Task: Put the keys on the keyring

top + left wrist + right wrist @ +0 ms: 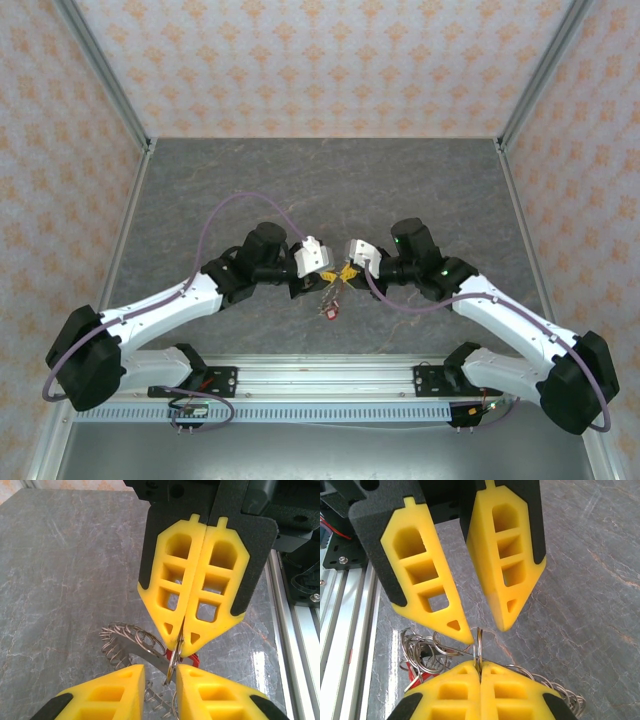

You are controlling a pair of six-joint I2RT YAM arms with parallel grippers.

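Facing tip-to-tip: right jaws pinching keyring (478, 641), left jaws parted.

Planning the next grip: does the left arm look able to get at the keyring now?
Probably yes: the right end effector pinches the keyring by its edge, and the open left end effector sits at its rim, with nothing between.

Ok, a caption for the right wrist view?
Right tool shut on the thin grey metal keyring, left tool open opposite it.
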